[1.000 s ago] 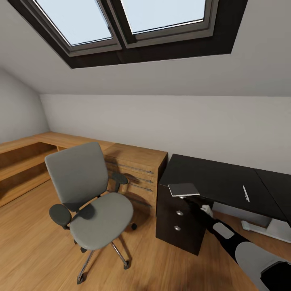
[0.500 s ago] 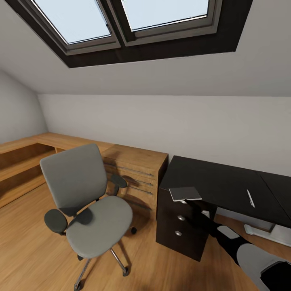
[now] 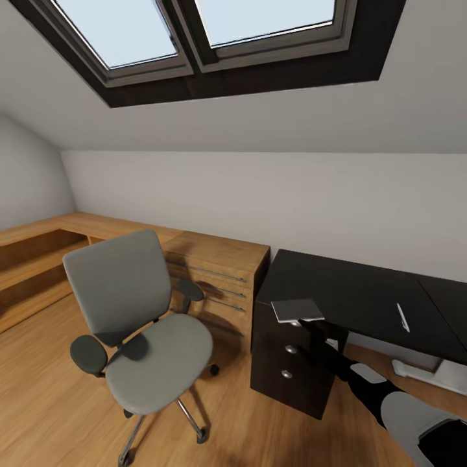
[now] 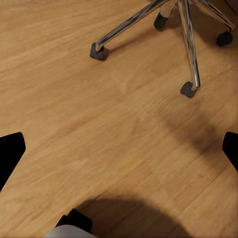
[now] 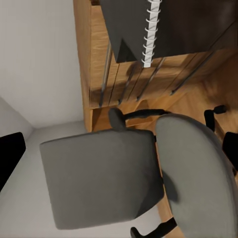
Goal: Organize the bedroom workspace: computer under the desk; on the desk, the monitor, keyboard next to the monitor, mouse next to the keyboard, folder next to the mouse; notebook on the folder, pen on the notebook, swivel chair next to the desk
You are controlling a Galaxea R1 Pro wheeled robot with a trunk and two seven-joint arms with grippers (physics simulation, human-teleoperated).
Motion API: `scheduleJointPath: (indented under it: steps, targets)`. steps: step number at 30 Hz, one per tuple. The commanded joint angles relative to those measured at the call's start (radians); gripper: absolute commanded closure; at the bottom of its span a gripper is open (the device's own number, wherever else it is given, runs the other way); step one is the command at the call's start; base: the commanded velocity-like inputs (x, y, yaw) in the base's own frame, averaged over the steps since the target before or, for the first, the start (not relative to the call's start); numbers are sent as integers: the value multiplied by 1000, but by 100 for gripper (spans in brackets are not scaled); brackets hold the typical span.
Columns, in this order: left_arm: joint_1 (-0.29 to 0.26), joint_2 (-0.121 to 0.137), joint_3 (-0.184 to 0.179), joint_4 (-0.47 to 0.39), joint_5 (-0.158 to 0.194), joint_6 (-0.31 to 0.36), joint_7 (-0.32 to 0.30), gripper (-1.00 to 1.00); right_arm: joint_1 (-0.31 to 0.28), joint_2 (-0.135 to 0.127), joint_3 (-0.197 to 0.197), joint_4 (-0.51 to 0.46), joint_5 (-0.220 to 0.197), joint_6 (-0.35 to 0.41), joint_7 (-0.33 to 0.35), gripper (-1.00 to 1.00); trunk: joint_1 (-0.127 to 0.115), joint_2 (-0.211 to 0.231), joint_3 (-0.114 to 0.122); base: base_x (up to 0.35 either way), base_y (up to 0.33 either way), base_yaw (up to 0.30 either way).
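The grey swivel chair (image 3: 139,324) stands on the wood floor left of the black desk (image 3: 350,288), its seat bare. The grey notebook (image 3: 297,310) overhangs the desk's front edge near the left corner; its white spiral (image 5: 150,32) is close in the right wrist view. My right gripper (image 3: 303,324) sits just under the notebook, its fingertips (image 5: 10,153) wide apart, and whether it touches the notebook I cannot tell. The white pen (image 3: 403,318) lies on the desk further right. My left gripper (image 4: 119,153) hangs open over the floor by the chair's silver base (image 4: 186,44). Monitor, keyboard, mouse, folder and computer are out of view.
A light wood cabinet (image 3: 220,272) with bar handles stands between the chair and the desk, joined to a low wood shelf (image 3: 39,253) along the left wall. Dark desk drawers (image 3: 285,363) face me. Sloped wall and skylights (image 3: 194,39) are overhead.
The head view has shifted slightly, so the chair sits a bit further left in frame. The notebook and right gripper keep their place at the desk's front edge.
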Motion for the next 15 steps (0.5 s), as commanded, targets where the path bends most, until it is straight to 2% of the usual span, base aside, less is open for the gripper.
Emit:
scheduleJointPath:
  steps: [1, 15]
  targets:
    - [0, 0, -6, -1, 10, -4, -2, -100, -1, -1, 7, 1, -7, 3, 4, -100, 4, -8, -4, 1, 0, 0]
    - [0, -3, -6, -2, 10, -4, -2, -100, -1, -1, 7, 1, -8, -1, 5, -100, 58, -106, -48, 0, 0, 0]
